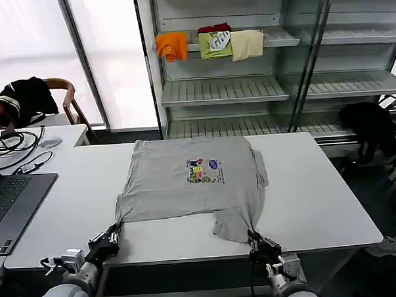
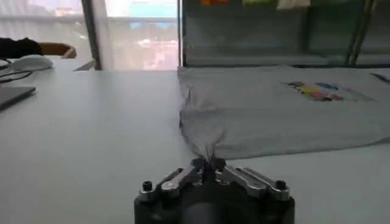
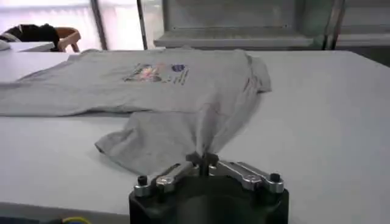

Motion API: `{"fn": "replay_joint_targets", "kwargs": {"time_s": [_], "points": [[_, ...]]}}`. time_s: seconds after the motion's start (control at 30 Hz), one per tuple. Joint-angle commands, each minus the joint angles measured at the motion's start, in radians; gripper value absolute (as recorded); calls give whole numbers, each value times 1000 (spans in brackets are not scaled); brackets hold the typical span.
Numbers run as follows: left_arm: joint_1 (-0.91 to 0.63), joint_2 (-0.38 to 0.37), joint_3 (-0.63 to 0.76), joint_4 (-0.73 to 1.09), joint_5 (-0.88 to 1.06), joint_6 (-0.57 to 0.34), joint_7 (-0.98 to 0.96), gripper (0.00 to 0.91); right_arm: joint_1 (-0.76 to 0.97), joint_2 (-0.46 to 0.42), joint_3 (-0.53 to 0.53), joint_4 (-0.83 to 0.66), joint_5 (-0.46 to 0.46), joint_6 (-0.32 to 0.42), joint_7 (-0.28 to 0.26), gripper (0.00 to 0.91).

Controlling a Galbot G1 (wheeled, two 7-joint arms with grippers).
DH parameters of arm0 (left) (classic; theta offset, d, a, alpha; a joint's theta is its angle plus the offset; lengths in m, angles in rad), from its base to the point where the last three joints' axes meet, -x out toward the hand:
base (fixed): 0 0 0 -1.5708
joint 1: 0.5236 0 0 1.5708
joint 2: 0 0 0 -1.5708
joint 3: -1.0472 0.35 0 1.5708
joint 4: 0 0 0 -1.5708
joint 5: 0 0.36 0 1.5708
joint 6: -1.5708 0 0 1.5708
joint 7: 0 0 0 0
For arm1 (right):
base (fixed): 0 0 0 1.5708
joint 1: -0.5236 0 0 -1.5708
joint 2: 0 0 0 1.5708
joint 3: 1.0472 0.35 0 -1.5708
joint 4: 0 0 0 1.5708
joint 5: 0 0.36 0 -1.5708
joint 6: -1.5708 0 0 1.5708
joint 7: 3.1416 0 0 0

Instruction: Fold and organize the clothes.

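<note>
I have a light grey shirt spread print-side up on the white table, its small multicolour chest print near the middle of the cloth and its far edge lying toward the shelving unit behind the table. My left gripper sits at the table's near edge on my left, fingers pinched together on the shirt's near left corner; in the left wrist view I see the fabric gathered to a point right where the fingers meet. My right gripper is at the near edge on my right, fingers likewise clamped on the shirt's near right corner, and in the right wrist view the cloth bunches into the closed tips. That right corner is pulled forward of the rest of the hem, so the shirt's near edge runs uneven, with a rumpled flap hanging toward my right gripper and the right side of the garment creased and folded over on itself. On an upper shelf I see orange, green and cream folded garments. A laptop lies on the table to my left, well apart from the shirt
</note>
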Motion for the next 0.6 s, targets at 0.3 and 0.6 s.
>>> {"fn": "replay_joint_targets", "kwargs": {"time_s": [0.3,0.6], "points": [[-49,-9,-18,0,-96,-85,-2,0,19,7,16,-5,88,137,6,0],[-211,3,-22,47,-169,-66,-16,0,234,69,18,-113,119,206,46,0]]}}
